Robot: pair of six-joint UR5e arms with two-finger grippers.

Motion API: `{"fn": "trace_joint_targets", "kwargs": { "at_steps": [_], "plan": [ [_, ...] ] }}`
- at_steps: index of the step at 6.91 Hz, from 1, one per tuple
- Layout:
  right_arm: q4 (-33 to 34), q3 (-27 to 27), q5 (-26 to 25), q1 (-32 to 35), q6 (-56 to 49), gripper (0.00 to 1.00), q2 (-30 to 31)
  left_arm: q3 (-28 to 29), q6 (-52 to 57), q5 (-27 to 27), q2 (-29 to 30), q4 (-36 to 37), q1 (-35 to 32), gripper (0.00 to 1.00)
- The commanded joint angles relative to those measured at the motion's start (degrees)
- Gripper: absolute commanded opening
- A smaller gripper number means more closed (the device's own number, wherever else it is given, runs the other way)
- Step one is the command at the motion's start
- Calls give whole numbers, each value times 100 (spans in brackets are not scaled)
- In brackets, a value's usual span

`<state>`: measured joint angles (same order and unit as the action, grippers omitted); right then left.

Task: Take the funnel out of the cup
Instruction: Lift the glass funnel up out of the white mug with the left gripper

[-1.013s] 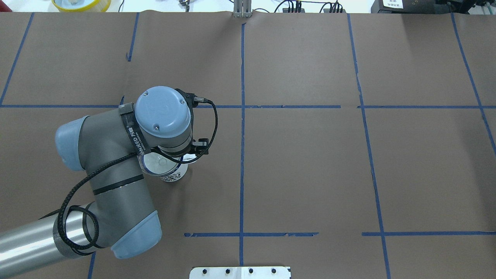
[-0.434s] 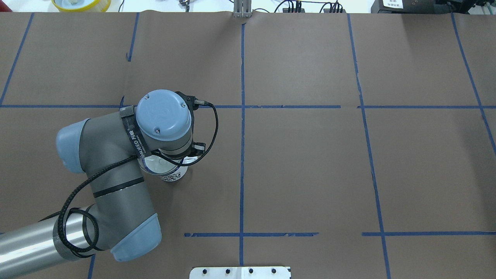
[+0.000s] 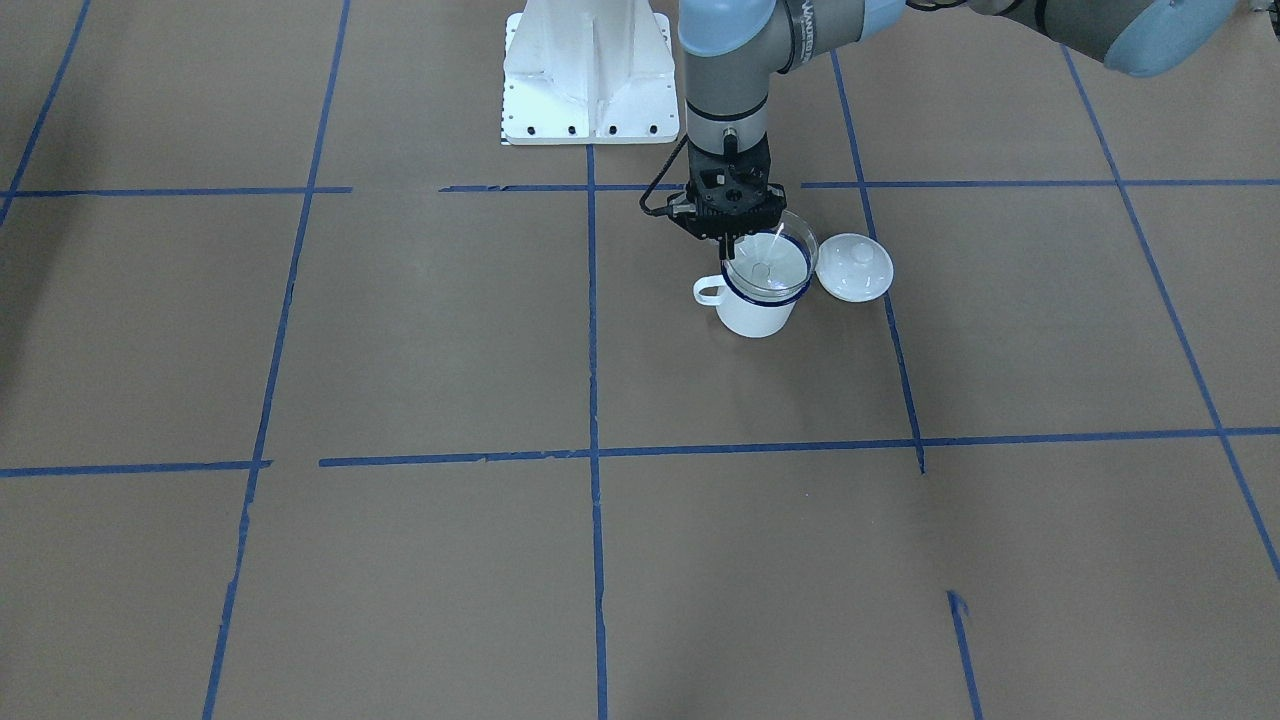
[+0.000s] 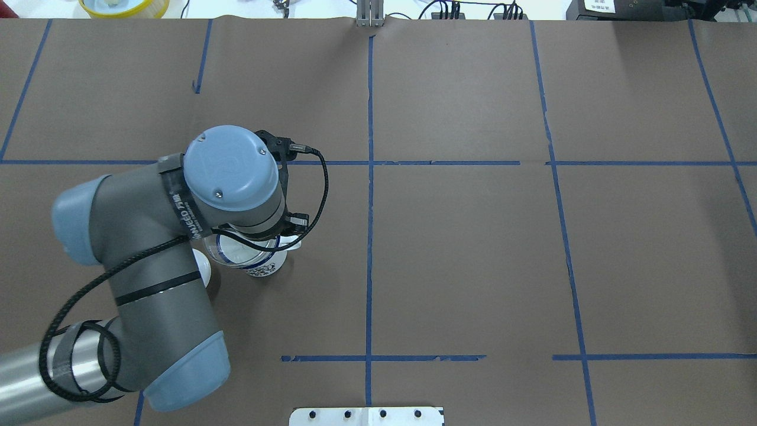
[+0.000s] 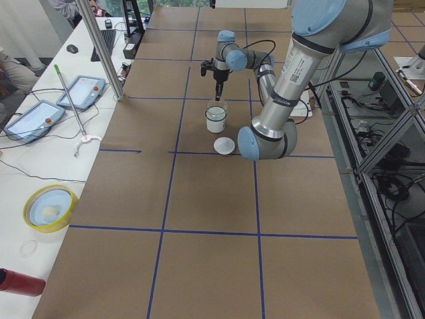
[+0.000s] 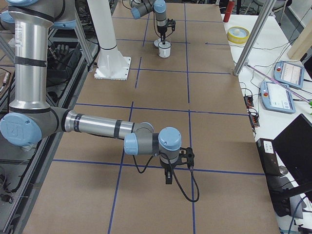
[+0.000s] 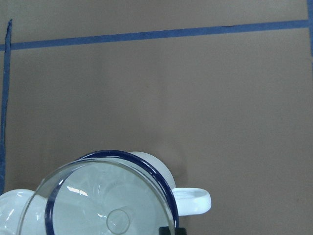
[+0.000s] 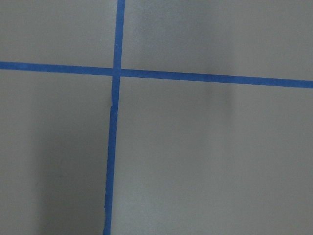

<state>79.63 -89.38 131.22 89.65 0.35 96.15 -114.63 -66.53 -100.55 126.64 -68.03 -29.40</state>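
Toward 9 o'clock in the overhead view, the left arm (image 4: 230,171) has shifted and risen, uncovering a white round knobbed lid (image 4: 203,267). The left gripper (image 3: 737,238) pinches the rim of the small clear funnel (image 3: 775,258), lifted and offset lidward above the white enamel blue-rimmed cup (image 3: 755,315). Extraction is underway; next, probably more lift until the spout (image 7: 118,221) clears, then sideways. State of the right gripper (image 6: 168,179): empty; whether open or closed, cannot tell.

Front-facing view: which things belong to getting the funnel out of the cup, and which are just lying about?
In the job: funnel, white enamel cup, left pincer at the funnel's rim.
Lying about: white knobbed lid beside the cup.
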Motion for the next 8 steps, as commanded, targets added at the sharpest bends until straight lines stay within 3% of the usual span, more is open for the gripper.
{"fn": "trace_joint_targets", "kwargs": {
  "at_steps": [1, 3, 5, 8],
  "plan": [
    [0, 0, 0, 0, 0, 100, 0, -830, -209, -26, 10, 291, -346, 0],
    [0, 0, 0, 0, 0, 100, 0, -476, -2318, 296, -313, -1492, -759, 0],
    [0, 0, 0, 0, 0, 100, 0, 620, -4245, 1393, -553, -3796, -988, 0],
    [0, 0, 0, 0, 0, 100, 0, 2604, -6042, 2756, -466, -5768, -1051, 0]
  ]
}}
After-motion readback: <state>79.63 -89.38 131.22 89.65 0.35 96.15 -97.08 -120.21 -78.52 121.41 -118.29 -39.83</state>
